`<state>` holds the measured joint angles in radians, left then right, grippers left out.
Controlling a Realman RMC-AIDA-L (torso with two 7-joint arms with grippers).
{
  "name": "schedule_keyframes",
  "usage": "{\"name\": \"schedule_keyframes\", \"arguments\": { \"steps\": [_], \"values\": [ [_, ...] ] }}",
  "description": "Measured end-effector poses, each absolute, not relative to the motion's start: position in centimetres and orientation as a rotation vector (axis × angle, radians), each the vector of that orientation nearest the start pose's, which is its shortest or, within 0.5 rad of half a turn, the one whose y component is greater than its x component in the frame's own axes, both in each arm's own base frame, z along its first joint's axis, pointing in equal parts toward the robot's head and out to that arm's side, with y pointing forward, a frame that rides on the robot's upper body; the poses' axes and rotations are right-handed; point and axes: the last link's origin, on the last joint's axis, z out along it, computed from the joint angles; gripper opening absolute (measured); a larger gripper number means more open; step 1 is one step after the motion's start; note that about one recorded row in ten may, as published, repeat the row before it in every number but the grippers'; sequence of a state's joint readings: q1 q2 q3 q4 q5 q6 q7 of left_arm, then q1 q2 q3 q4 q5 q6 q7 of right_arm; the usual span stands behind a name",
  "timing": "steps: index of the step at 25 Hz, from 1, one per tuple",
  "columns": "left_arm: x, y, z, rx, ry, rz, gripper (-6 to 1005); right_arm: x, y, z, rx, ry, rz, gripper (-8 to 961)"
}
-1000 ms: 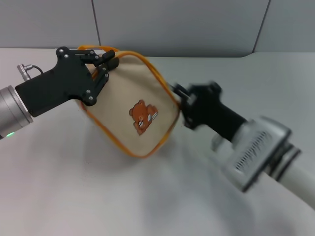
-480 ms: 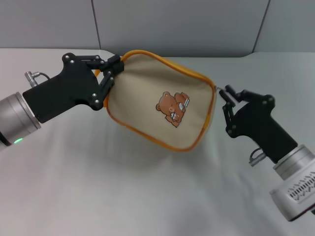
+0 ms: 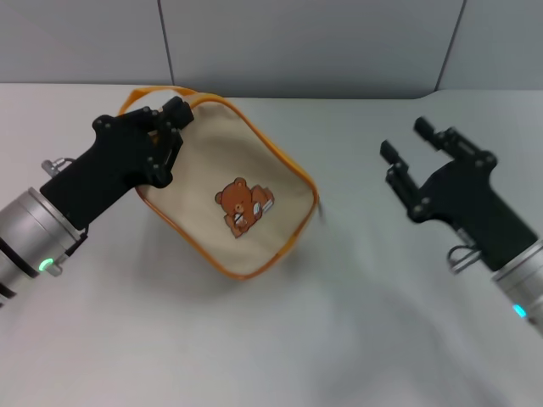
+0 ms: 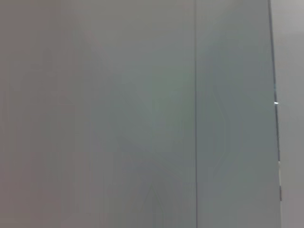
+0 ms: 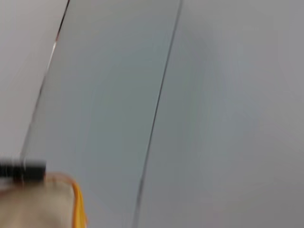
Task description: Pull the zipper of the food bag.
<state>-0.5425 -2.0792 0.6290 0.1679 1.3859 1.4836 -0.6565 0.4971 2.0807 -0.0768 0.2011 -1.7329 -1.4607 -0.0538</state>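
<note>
- Bag: food bag hanging tilted over the table, the left gripper pinching its upper corner.
- Right gripper: hovering well apart from the bag, fingers spread wide, holding nothing.
- Zipper: pull tab not discernible; likely needing regrasping next.

Black screw-studded left pincer and right pincer; silvery wrists, apparently green-lit.

Even, soft overhead light in head view; no glare. Faint diffuse shadow on table under food bag. Head view slightly soft, right gripper motion-blurred. Left wrist view flat grey, dim, near featureless. Right wrist view blurred, soft-focus throughout; bag corner smeared.
</note>
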Motion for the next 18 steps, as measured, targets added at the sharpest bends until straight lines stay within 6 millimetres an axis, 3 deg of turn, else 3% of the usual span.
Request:
{"name": "schedule_keyframes", "arguments": {
  "steps": [4, 12, 18],
  "values": [
    [-26.1, 32.9, -2.5, -2.135, -0.313, -1.068, 54, 26.5, 30.5, -3.3, -2.007, 0.241, 1.078, 527],
    [-25.3, 32.0, -4.1, -2.229, -0.334, -1.101, 62, 26.6, 30.6, -0.7, -2.286, 0.305, 1.160, 685],
    [-25.8, 30.8, -2.8, -2.283, -0.265, -1.123, 297, 26.4, 30.4, 0.7, -2.496, 0.293, 1.109, 824]
  ]
}}
